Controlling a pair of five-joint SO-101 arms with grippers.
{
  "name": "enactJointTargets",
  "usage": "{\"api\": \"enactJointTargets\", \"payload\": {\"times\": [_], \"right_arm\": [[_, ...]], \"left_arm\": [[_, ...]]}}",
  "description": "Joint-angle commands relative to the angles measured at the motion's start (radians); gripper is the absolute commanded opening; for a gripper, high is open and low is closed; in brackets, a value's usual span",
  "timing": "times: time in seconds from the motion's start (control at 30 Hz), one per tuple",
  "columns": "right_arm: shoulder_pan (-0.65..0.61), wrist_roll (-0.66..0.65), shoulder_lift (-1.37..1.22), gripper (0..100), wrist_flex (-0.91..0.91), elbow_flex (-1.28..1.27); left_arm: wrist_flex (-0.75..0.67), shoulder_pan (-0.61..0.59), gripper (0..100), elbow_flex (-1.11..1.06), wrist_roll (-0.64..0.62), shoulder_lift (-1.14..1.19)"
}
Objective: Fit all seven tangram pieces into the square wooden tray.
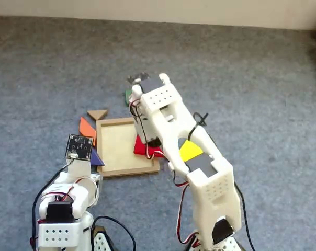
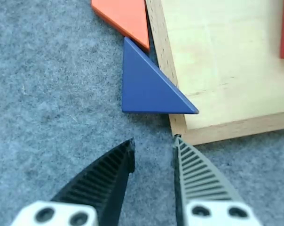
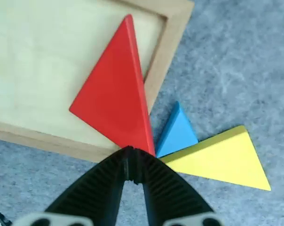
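The red wooden triangle [image 3: 116, 101] lies across one rim of the square wooden tray [image 3: 165, 52], so I judge my right gripper [image 3: 132, 165], jaws shut at its outer corner, must next push it inward; my left gripper [image 2: 153, 146] hangs open near the blue wooden triangle [image 2: 144, 89].

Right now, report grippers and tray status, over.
Left gripper open, just short of blue triangle lying over tray rim. Right gripper shut at corner of red triangle. That piece straddles rim, not seated.
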State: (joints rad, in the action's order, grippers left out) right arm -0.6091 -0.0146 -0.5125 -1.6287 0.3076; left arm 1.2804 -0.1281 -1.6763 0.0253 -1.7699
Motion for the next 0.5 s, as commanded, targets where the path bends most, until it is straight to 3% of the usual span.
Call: {"api": "enactJointTargets", "payload": {"times": [0.0, 0.47], "right_arm": [[0.012, -0.029, 0.07, 0.5, 0.104, -0.074], [-0.101, -0.021, 0.07, 0.5, 0.16, -0.143]], "left_arm": [[0.005, 0.013, 14, -0.021, 0.005, -0.054], [0.005, 0.013, 14, -0.021, 0.005, -0.054]]}}
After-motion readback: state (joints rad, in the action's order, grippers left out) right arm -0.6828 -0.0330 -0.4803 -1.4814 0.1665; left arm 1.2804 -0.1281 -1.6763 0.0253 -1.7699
